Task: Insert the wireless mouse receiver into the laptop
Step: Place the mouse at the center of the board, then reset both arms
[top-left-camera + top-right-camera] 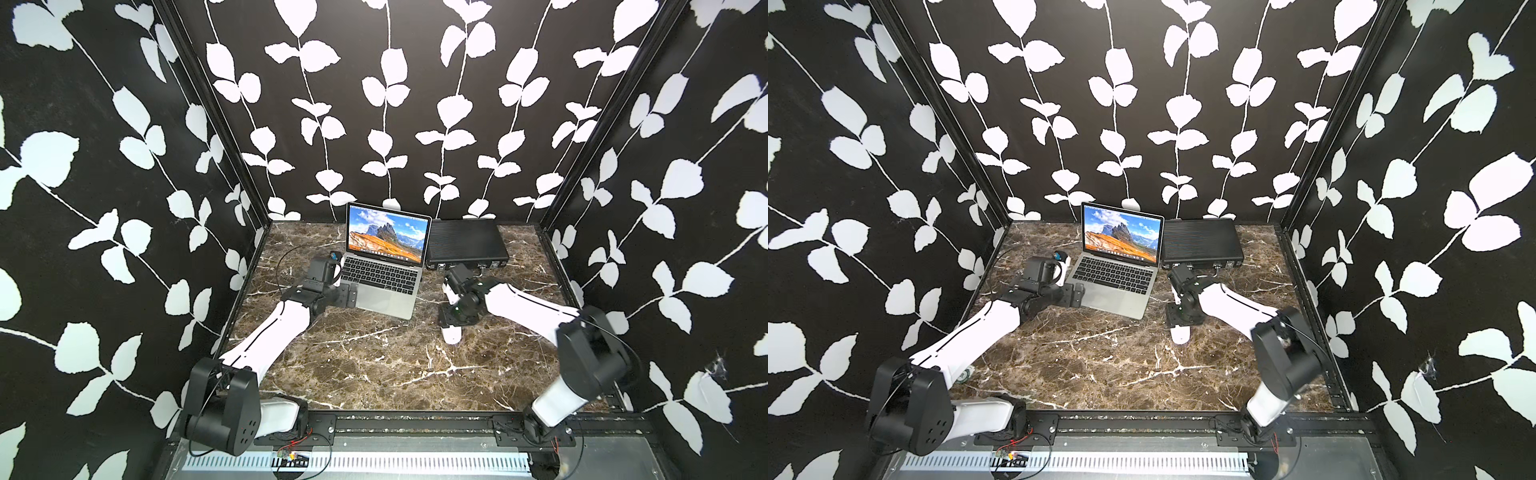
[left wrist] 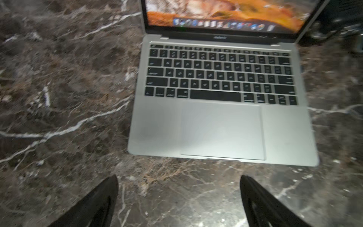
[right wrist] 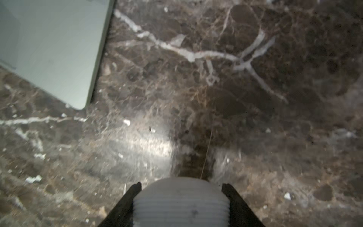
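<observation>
Left arm: stretched forward, wrist turned inward.
Left gripper: jaws spread wide.
Right gripper: angled down, clamped on the wireless mouse.

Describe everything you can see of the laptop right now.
The laptop is slim and silver, lid open, its screen lit with an orange-and-blue mountain picture and a row of icons inside a black frame. Black keys sit above a large pale trackpad; nothing lies on them. It rests flat on the brown marble table near the back wall, turned slightly, a black ribbed case close by its right side. The open left tool hangs by its front left corner; contact cannot be told.
</observation>
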{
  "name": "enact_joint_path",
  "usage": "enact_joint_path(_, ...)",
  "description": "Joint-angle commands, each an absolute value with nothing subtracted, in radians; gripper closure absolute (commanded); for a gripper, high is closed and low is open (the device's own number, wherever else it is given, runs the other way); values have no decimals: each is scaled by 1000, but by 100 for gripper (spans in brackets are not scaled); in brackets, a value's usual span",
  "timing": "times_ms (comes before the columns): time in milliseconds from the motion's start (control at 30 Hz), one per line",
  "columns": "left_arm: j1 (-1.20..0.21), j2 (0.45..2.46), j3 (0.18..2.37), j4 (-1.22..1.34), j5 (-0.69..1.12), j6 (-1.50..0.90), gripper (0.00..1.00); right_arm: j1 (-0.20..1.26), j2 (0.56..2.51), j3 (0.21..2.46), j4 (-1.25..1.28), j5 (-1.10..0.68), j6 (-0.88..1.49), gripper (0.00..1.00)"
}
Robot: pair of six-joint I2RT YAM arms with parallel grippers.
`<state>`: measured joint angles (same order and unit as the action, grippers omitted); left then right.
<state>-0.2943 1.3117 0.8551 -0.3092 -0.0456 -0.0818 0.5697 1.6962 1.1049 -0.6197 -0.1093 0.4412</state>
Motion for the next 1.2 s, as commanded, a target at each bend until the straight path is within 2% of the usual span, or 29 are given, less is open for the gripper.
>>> enact_joint_path(0,-274,1318,833,-258,-115,-84,1,583,1763,1170,-626,-16,447,52)
enact_joint_path(200,-260,1325,831,-245,-155,-46,1,583,1835,1210,-626,-20,445,31)
enact_joint_path(300,-257,1324,825,-243,-154,-35,1,579,1820,1217,-638,-15,441,22)
enact_joint_path(367,-248,1316,816,-243,-161,-38,1,568,1784,1210,-647,-3,431,12)
enact_joint_path(467,-229,1292,797,-239,-161,-30,1,516,1695,1195,-676,-31,410,10)
enact_joint_path(600,-215,1219,701,-116,-244,26,1,380,1422,1060,-637,-20,273,8)
enact_joint_path(733,-149,1202,579,108,-209,56,1,240,1197,838,-349,152,78,1)
enact_joint_path(800,-139,1237,551,198,-187,83,1,169,1134,719,-152,146,75,1)
enact_joint_path(900,-125,1314,522,347,-169,76,1,127,1134,547,244,229,-3,0)
enact_joint_path(1067,-114,1408,530,448,-122,80,1,39,1239,503,428,130,10,1)
enact_joint_path(1167,-112,1400,519,470,-107,73,1,29,1273,517,432,119,14,1)
